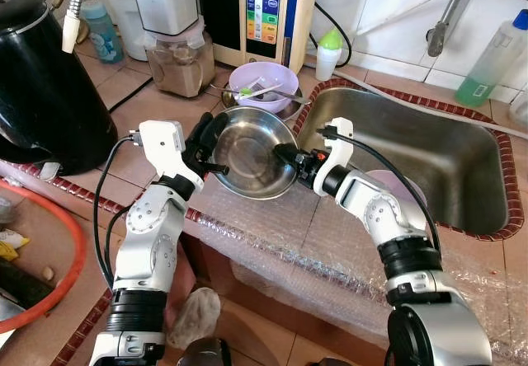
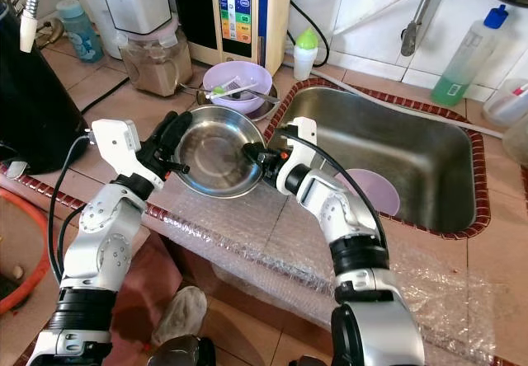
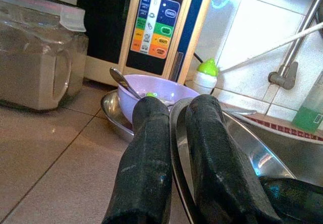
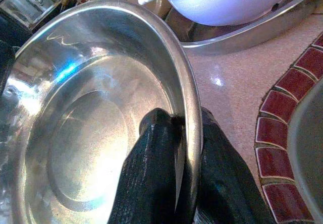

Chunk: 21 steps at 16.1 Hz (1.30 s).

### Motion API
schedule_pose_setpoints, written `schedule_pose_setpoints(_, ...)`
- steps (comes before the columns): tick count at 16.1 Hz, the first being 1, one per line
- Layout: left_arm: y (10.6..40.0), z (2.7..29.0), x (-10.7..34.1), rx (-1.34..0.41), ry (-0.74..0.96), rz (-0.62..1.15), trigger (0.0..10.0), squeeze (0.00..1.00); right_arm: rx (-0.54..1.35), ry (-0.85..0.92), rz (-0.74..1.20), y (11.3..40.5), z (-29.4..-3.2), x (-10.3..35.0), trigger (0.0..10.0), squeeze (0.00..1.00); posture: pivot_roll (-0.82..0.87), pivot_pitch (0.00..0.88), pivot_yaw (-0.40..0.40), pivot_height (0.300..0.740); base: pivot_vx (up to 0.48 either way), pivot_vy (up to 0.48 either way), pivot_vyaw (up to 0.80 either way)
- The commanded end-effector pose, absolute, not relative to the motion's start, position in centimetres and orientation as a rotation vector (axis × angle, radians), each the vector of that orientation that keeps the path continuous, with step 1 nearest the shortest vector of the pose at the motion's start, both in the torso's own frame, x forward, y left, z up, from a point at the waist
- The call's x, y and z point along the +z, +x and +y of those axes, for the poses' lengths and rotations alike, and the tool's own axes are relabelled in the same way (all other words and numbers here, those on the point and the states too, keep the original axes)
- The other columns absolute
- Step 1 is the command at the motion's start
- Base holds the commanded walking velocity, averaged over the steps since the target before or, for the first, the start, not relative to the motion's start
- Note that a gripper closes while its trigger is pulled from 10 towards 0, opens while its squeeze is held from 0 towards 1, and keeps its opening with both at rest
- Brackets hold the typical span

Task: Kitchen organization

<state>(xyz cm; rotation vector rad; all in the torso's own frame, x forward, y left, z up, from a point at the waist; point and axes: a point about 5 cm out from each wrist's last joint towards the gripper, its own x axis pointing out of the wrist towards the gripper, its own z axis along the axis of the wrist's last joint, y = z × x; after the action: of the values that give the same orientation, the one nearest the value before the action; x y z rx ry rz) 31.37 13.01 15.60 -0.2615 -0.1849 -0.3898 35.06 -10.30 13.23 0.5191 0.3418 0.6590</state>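
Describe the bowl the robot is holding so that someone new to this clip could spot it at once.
Start at the stainless steel sink set in the tiled counter; just to the robot's left of it, the round shiny steel bowl is held tilted between the left hand and the right hand. Unlike the lilac plastic bowl behind it, it is bare metal and empty.

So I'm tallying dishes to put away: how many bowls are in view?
3: a round stainless steel bowl held by the left gripper and right gripper, a lilac plastic bowl behind it, another lilac bowl in the sink, partly hidden.
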Motion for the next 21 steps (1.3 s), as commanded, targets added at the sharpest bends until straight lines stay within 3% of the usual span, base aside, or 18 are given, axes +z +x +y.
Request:
schedule_pose_setpoints(1,31.4,12.7,17.7,-0.454,-0.232,-0.269,0.0,0.00,0.612,0.434,0.361,35.4,-11.7,12.9,0.0,0.00,0.05,0.024,-0.009,0.740,0.000,0.000,0.00)
schedule_pose_setpoints(4,31.4,12.7,17.8,-0.457,-0.224,-0.271,0.0,0.00,0.616,0.433,0.358,35.5,-11.6,13.0,0.0,0.00,0.05,0.025,-0.011,0.740,0.000,0.000,0.00)
schedule_pose_setpoints(5,31.3,12.3,17.8,-0.493,-0.192,-0.260,10.0,1.00,0.594,0.441,0.327,35.8,-11.9,13.4,0.0,0.00,0.06,0.026,-0.013,0.740,0.000,0.000,0.00)
schedule_pose_setpoints(10,30.4,12.4,17.0,-0.594,-0.063,-0.197,10.0,1.00,0.440,0.493,0.241,36.6,-13.6,13.9,0.0,0.00,0.05,0.020,-0.003,0.740,0.000,0.000,0.00)
schedule_pose_setpoints(13,29.5,12.2,16.5,-0.662,-0.036,-0.143,10.0,1.00,0.386,0.435,0.250,36.2,-15.6,13.0,0.0,0.00,0.05,0.017,0.000,0.740,0.000,0.000,0.00)
schedule_pose_setpoints(18,27.5,13.5,14.2,-0.724,0.019,0.022,10.0,1.00,0.142,0.236,0.258,36.3,-21.3,12.4,0.0,0.00,0.05,0.039,0.014,0.740,0.000,0.000,0.00)
schedule_pose_setpoints(21,27.5,13.7,14.0,-0.752,0.054,0.051,10.0,1.00,-0.031,0.206,0.251,36.6,-23.6,12.3,0.0,0.00,0.05,0.047,0.019,0.740,0.000,0.000,0.00)
